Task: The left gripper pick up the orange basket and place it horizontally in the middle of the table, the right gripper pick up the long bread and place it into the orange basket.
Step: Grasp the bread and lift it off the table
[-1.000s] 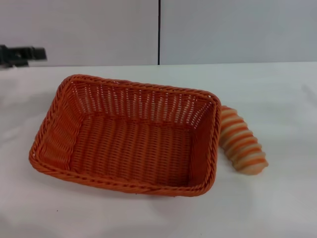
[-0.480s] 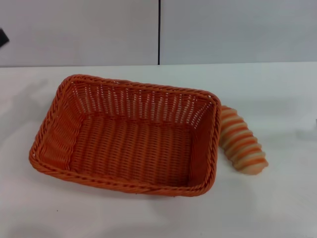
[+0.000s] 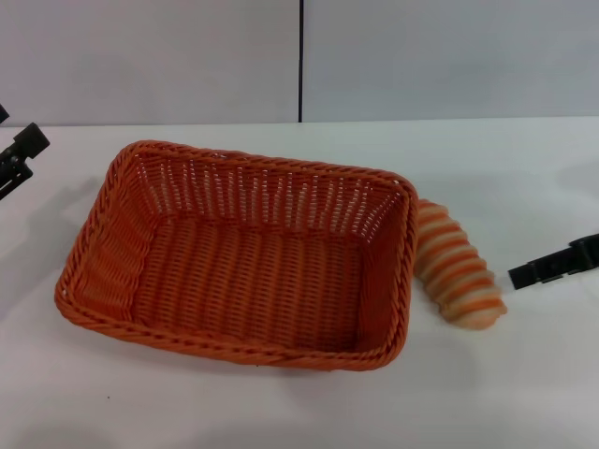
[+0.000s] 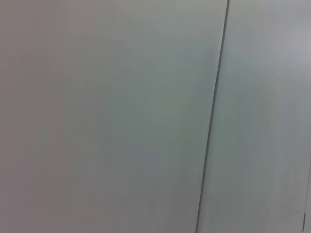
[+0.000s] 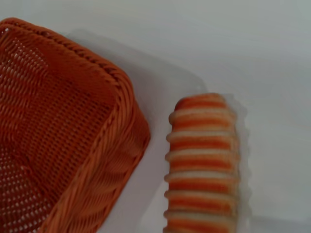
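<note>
The orange basket (image 3: 239, 257) rests empty on the white table (image 3: 281, 412), its long side running across the middle. The long bread (image 3: 459, 267) lies on the table just outside the basket's right end. My right gripper (image 3: 529, 273) reaches in from the right edge, just to the right of the bread and apart from it. The right wrist view looks down on the long bread (image 5: 204, 165) beside the orange basket's corner (image 5: 63, 136). My left gripper (image 3: 23, 150) sits at the left edge, clear of the basket. The left wrist view shows only wall.
A grey panelled wall (image 3: 299, 56) with a dark vertical seam stands behind the table. White tabletop stretches in front of the basket and to the right of the bread.
My right gripper has come into view from the right edge, toward the bread. The left gripper has turned at the left edge. Basket and bread have not moved.
</note>
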You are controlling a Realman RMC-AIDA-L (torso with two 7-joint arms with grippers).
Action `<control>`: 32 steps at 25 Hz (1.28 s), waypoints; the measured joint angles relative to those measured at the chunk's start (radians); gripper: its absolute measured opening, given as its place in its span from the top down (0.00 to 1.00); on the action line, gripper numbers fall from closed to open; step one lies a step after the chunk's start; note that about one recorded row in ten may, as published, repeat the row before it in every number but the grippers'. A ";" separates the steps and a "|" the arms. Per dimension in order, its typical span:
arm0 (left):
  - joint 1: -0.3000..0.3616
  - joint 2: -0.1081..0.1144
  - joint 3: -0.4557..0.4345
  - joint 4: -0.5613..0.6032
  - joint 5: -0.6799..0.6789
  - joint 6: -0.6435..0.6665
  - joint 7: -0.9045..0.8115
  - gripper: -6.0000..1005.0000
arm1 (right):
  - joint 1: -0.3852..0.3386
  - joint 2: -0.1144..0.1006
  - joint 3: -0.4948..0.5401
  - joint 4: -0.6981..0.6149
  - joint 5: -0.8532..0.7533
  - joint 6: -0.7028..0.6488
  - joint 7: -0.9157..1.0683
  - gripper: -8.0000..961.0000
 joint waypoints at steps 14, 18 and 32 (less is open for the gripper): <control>-0.020 0.001 0.004 -0.018 -0.006 0.009 0.000 0.30 | 0.101 -0.004 -0.051 0.247 0.002 0.164 -0.013 0.32; -0.021 0.002 0.003 -0.017 -0.006 0.015 -0.005 0.30 | 0.123 -0.004 -0.054 0.302 0.005 0.194 -0.020 0.32; -0.029 0.005 0.000 0.003 -0.006 0.049 -0.049 0.31 | 0.131 0.017 -0.070 0.323 0.023 0.211 -0.018 0.35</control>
